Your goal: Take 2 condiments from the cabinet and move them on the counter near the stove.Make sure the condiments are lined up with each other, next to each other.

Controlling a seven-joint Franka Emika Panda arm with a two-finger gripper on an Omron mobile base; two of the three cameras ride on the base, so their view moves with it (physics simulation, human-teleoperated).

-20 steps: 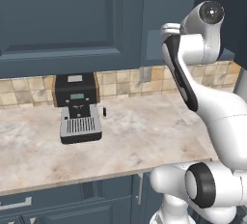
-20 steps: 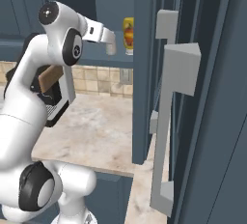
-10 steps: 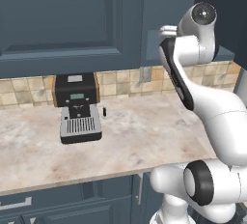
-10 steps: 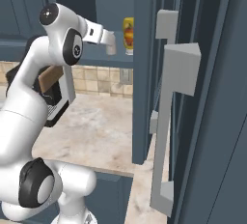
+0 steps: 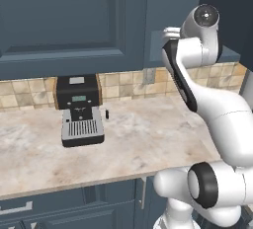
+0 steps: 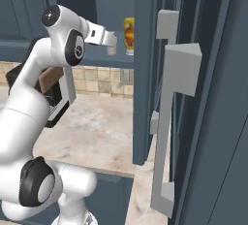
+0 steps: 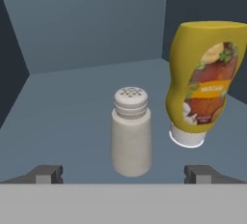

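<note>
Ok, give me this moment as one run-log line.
phase: reaching into cabinet | gripper: open, empty | shaker: on shelf, between tips | yellow bottle: on shelf, beside shaker | counter: no condiments yet

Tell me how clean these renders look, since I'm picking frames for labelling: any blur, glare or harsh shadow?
Hand view: sharp, flat light, shaker and yellow bottle cast faint shadows on the shelf. Right base view: bottle small, slightly soft. Left base view: even light, no glare on the counter.
</note>
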